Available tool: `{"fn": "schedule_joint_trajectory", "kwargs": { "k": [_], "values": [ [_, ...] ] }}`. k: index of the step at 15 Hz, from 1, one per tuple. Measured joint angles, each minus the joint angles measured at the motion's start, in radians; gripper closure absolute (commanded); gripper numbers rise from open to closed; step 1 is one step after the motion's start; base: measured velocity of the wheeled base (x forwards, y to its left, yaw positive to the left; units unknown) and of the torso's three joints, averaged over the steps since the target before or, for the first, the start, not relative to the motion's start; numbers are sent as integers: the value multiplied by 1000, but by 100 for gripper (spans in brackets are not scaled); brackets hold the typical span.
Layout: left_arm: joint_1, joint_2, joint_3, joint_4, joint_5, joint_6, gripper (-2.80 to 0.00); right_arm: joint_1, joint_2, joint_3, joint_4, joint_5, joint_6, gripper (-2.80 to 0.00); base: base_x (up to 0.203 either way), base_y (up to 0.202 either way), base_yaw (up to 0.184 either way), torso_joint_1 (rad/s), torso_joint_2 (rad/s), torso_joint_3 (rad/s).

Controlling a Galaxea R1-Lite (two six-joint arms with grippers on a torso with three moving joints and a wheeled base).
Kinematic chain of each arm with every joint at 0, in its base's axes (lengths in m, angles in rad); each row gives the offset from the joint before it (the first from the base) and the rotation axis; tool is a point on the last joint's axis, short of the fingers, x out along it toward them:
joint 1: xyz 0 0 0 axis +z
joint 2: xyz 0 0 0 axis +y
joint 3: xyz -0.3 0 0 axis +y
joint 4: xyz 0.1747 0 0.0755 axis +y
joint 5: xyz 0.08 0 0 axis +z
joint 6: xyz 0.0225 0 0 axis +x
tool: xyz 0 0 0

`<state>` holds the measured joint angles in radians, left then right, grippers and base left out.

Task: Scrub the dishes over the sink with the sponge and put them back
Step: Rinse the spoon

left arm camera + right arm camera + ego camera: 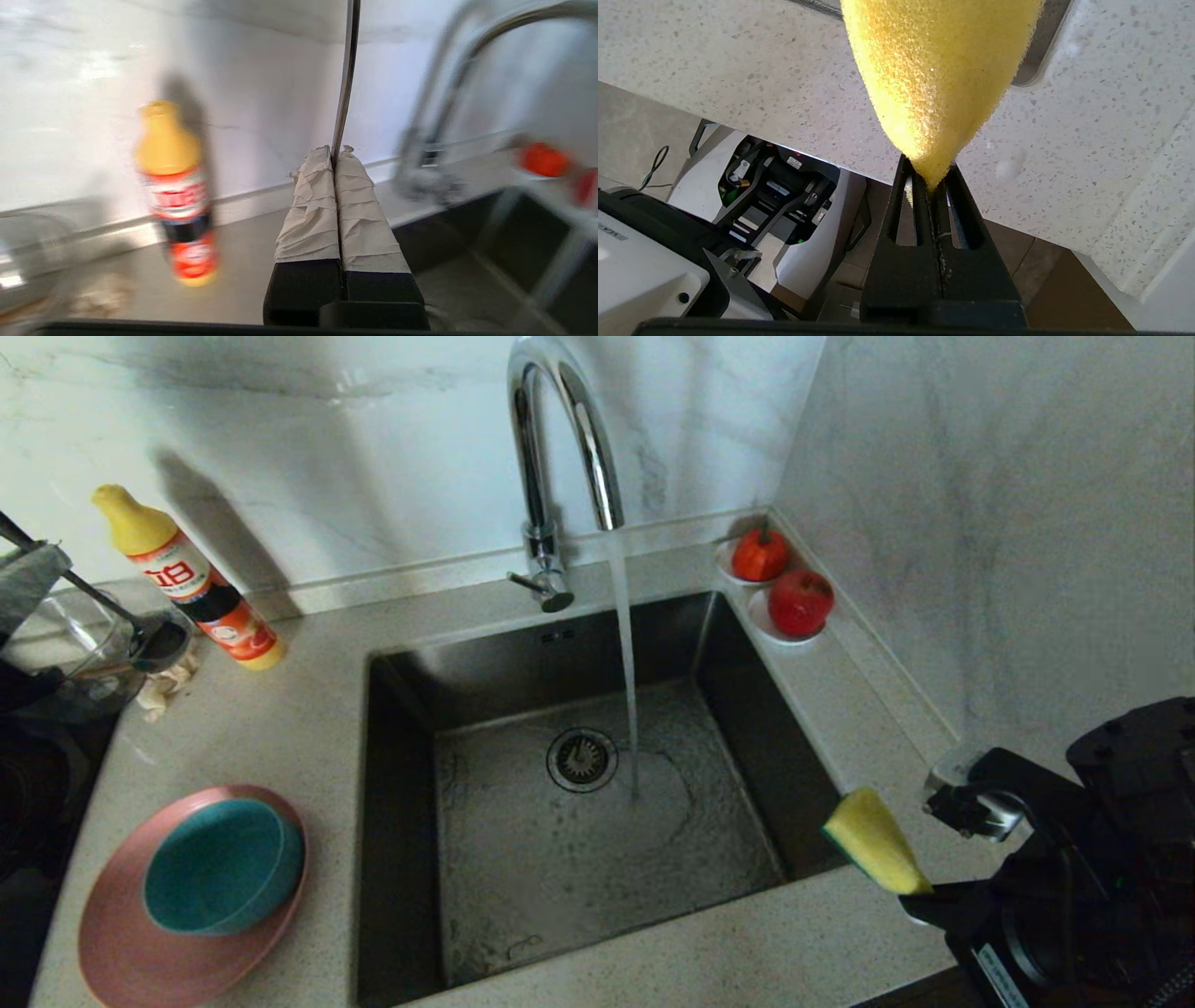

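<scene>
The right end effector [931, 186] is squeezed shut on the sponge [873, 840], held up at the sink's [579, 859] near right corner, ready to scrub. The left end effector [335, 154] pinches the spoon [348, 70] on the far left. The bowl [219, 863] sits in the plate [121, 947] on the table [299, 728]. Water runs from the tap [560, 448]. The soap bottle [187, 579] stands just beside the spoon.

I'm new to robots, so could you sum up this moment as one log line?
left tool: shut on spoon | right tool: shut on sponge beside sink | tap: running | bowl on plate
</scene>
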<state>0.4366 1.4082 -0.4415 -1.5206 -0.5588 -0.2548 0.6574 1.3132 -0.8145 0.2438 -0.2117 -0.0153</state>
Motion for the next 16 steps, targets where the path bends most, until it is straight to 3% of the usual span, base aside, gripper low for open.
{"fn": "schedule_joint_trajectory", "kwargs": {
  "k": [4, 6, 8, 9, 12, 16],
  "values": [
    [-1, 16, -8, 0, 124, 127, 0, 1, -1, -1, 0, -2, 0, 0, 0, 0, 0, 0, 0, 0],
    [0, 16, -8, 33, 201, 258, 0, 0, -1, -1, -1, -1, 0, 0, 0, 0, 0, 0, 0, 0],
    [-12, 19, -14, 40, 342, 390, 0, 0, -1, -1, -1, -1, -1, 0, 0, 0, 0, 0, 0, 0],
    [-23, 20, -16, 53, 381, 423, 0, 0, -1, -1, -1, 0, -1, 0, 0, 0, 0, 0, 0, 0],
    [-52, -13, -32, 190, 430, 435, 0, 0, -1, -1, -1, -1, -1, 0, 0, 0, 0, 0, 0, 0],
    [-163, -117, -110, 545, 432, 425, 0, 0, -1, -1, -1, -1, 0, 0, 0, 0, 0, 0, 0, 0]
  ]
}}
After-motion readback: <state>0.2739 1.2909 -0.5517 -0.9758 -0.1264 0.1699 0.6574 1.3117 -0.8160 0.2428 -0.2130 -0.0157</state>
